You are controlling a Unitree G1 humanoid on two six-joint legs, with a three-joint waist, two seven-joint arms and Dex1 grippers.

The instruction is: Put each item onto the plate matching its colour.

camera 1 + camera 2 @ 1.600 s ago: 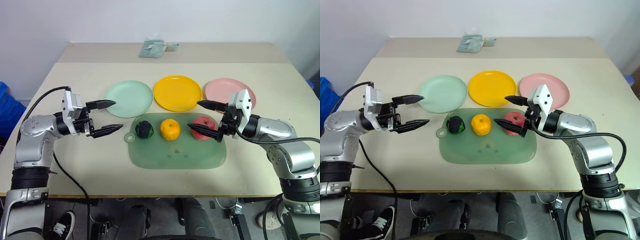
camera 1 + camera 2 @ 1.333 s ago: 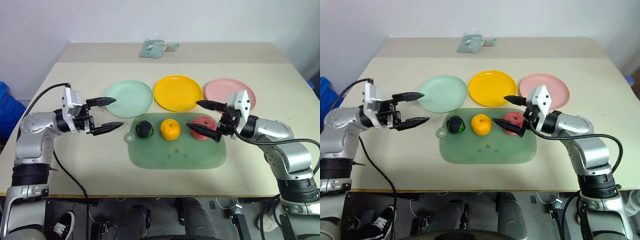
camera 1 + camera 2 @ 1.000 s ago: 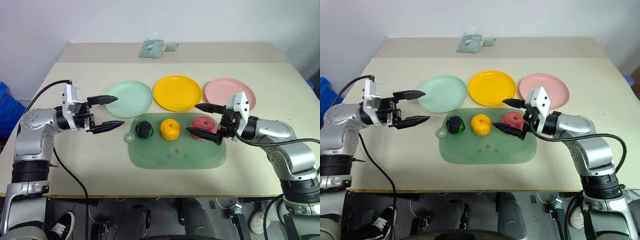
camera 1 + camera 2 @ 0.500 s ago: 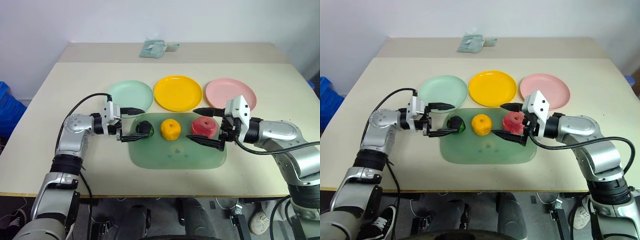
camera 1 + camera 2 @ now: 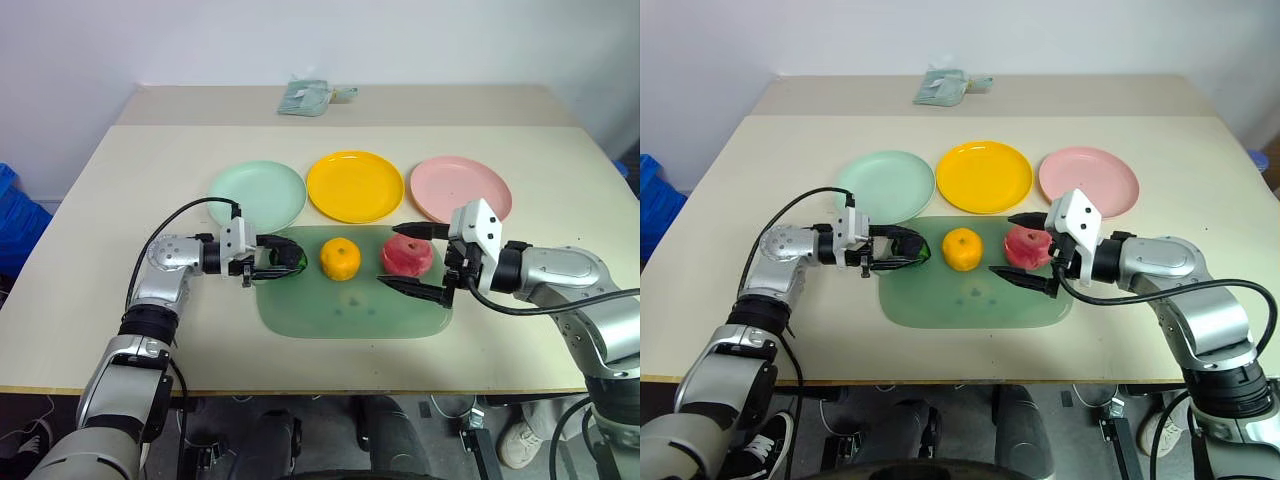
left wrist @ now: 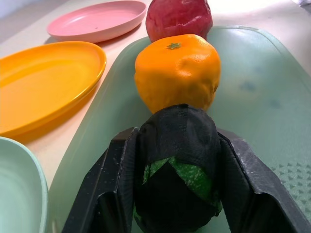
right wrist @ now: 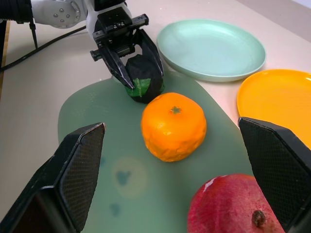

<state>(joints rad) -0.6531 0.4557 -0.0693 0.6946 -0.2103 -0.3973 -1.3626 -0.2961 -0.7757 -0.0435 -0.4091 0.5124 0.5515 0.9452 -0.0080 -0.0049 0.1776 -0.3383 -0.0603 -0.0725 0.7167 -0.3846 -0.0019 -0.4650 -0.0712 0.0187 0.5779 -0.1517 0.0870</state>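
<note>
Trainee: Beige table (image 5: 110, 180) first, then the translucent green mat (image 5: 350, 310). Why are the fruits lined up there?

Operator: I read it as staging, just in front of the mint green plate (image 5: 258, 195), yellow plate (image 5: 355, 185) and pink plate (image 5: 460, 187). My left gripper (image 5: 284, 262) pinches the dark green-black fruit (image 6: 177, 165), which rests on the mat; the fingers hide its flanks. My right gripper (image 5: 414, 257) is spread around the red fruit (image 5: 408, 256); contact is unclear. The orange fruit (image 5: 340, 258) lies untouched between them.

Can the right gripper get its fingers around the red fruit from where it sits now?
Probably yes: the right gripper is open, one finger on each side of the red fruit, with nothing between them on the green mat.
</note>
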